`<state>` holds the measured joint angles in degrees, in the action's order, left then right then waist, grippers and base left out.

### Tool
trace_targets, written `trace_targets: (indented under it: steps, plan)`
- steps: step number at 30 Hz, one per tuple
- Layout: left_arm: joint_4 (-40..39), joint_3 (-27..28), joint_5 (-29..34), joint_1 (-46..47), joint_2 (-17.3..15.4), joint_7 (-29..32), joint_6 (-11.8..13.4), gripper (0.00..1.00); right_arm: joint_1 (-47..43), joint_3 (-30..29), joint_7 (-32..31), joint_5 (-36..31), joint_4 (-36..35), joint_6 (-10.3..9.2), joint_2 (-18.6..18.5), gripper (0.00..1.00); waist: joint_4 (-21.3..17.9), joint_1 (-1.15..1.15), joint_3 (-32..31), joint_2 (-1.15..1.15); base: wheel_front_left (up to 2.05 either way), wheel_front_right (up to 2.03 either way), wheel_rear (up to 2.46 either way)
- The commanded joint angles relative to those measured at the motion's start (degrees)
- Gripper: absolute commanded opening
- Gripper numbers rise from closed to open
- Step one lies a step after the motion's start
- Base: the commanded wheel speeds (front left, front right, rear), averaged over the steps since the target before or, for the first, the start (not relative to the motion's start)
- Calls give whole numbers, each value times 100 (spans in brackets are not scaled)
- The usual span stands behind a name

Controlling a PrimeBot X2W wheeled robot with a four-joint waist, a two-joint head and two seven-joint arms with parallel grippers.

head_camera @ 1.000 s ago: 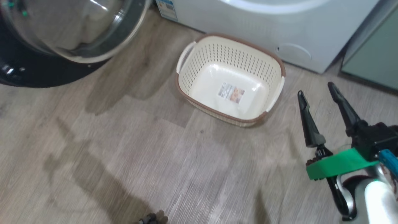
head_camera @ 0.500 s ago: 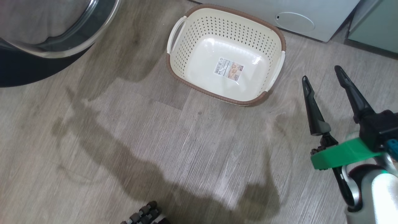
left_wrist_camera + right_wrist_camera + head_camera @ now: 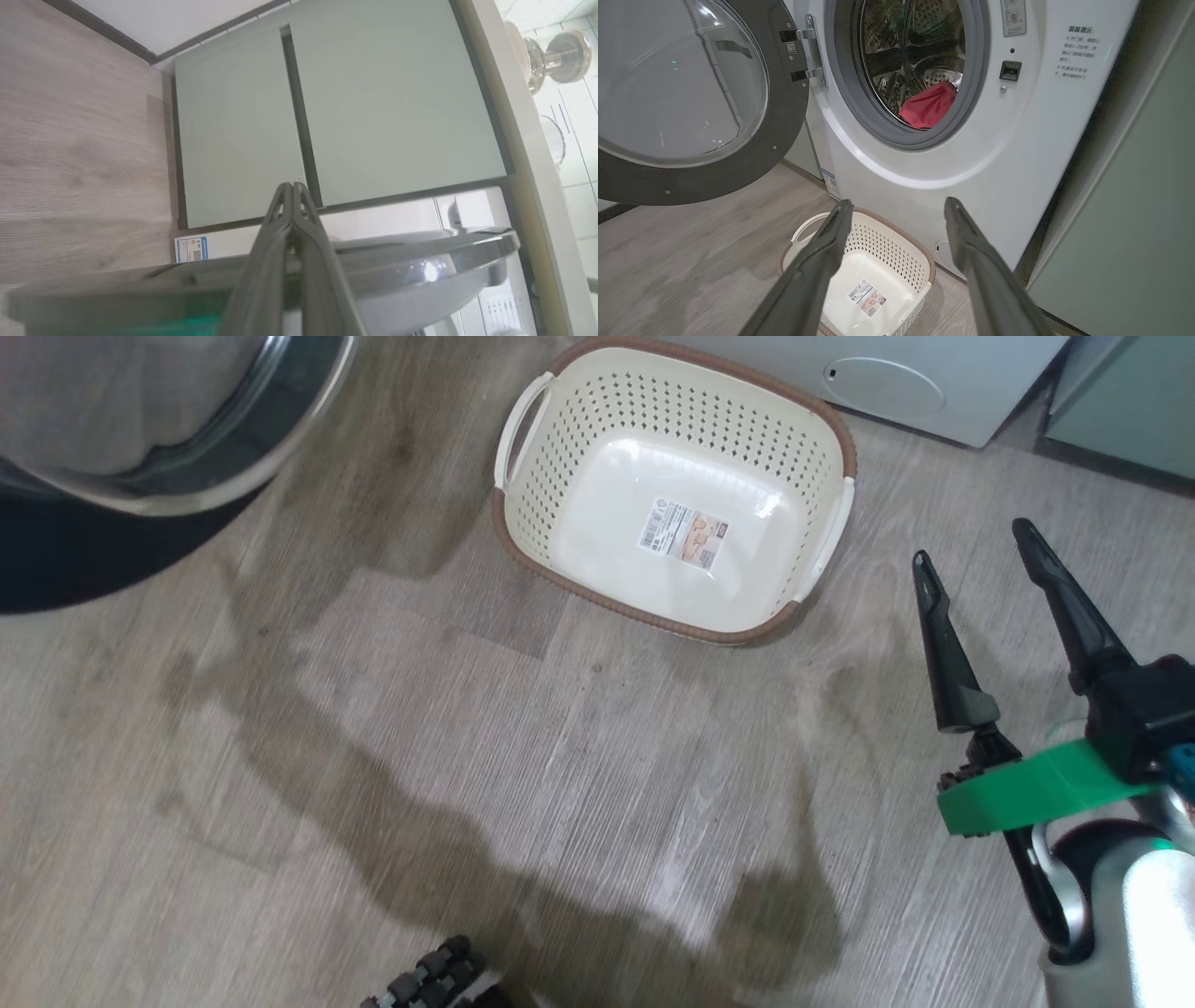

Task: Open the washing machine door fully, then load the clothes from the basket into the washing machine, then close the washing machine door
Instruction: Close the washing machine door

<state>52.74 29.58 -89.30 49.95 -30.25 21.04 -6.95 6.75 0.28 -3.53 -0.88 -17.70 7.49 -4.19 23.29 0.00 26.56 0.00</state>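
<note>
The cream basket (image 3: 560, 448) stands empty on the floor, its label showing on the bottom; in the right wrist view the basket (image 3: 901, 268) lies below my fingers. The red clothes (image 3: 929, 105) lie inside the steel drum of the washing machine (image 3: 1017, 140). Swung wide to the left is the washing machine door (image 3: 738, 154), whose glass bowl also fills the upper left corner around the door (image 3: 140, 439). My right gripper (image 3: 971, 546) hangs open to the right of the basket, holding nothing. My left gripper (image 3: 292, 186) is shut and empty, pointing at the cabinets.
Pale green cabinets (image 3: 350, 116) stand beside the machine, and one cabinet (image 3: 1130, 401) sits at the upper right. The machine's lower front with its round flap (image 3: 882, 385) is just behind the basket. Part of my wheeled base (image 3: 429, 980) shows at the bottom edge on the wooden floor.
The whole head picture has shifted, so the camera moved: basket and machine now sit higher in it. The right gripper stays open in about the same place.
</note>
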Motion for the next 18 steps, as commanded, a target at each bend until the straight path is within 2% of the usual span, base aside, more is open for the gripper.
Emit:
trace_targets:
  steps: [1,12,18]
  plan:
    - [-318,17,-86,-105,-388,255,-53,0,106,131,13,-16,-201,0,-8,100,5,0,-50,0,0,0,0]
    - [-1322,-86,-447,-829,-200,1751,-53,0,23,148,252,123,40,0,72,100,73,0,-472,0,0,0,0]
    - [-1948,-126,-539,-1246,10,2211,-53,0,-49,157,412,226,182,0,107,100,33,0,-693,0,0,0,0]
